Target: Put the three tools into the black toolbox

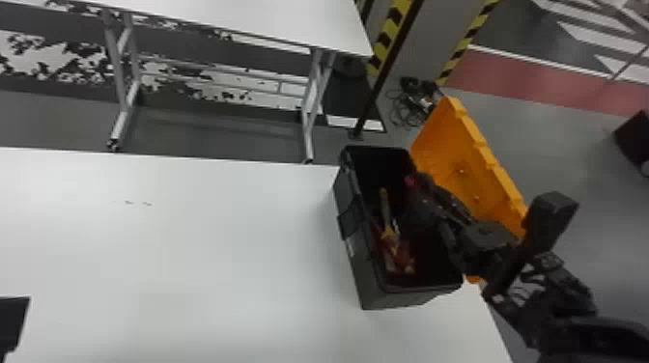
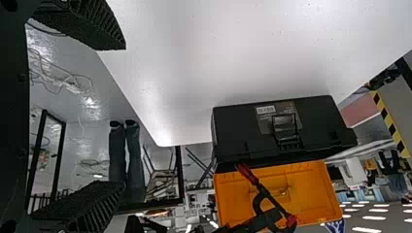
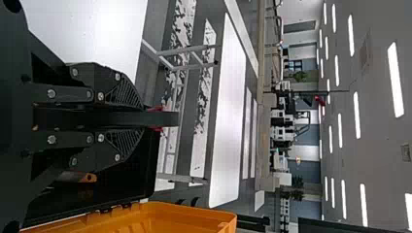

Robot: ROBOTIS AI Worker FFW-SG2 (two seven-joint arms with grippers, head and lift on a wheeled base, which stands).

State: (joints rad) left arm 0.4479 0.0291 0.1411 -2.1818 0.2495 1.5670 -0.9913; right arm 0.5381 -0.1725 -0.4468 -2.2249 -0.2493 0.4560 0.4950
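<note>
Black-and-red tool (image 3: 167, 119) gripped over black toolbox (image 1: 355, 263)

At four o'clock in the head view, the tool is pinched between the right gripper's (image 1: 421, 197) fingers; yellow and red tools (image 1: 385, 210) are contained below. At eight o'clock, the left gripper's (image 1: 13, 318) fingers are spread.

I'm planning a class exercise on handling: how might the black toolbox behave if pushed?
The black toolbox would probably slide without flexing, since its walls look straight. Rolling seems unlikely, given its boxy shape. The open orange lid, leaning outward, might wobble and add some tipping pull.
</note>
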